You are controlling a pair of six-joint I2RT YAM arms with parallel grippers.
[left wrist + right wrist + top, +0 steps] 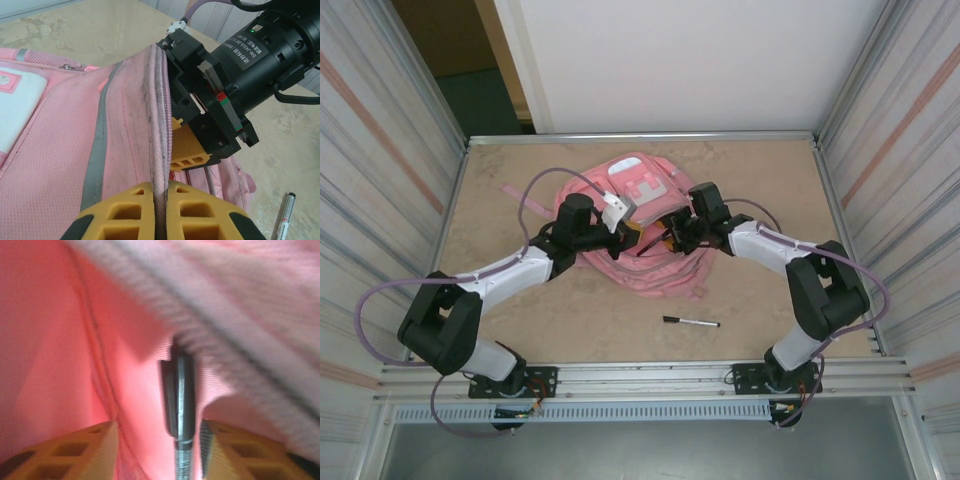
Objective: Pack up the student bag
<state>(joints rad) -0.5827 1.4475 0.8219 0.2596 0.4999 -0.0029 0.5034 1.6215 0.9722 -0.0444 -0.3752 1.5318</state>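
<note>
There was one student bag point(655, 272), lying in the middle of the one table point(520, 320). Two arms were counted: the left arm point(510, 265) and the right arm point(770, 245). That made two grippers, the left gripper point(160, 191) and the right gripper point(159, 432), with two yellow fingers on each. Pens numbered two. One capped pen point(691, 322) lay on the table, near and to the right. A second pen point(180, 390), dark-tipped, stood between the right gripper's fingers against the pink fabric.
</note>
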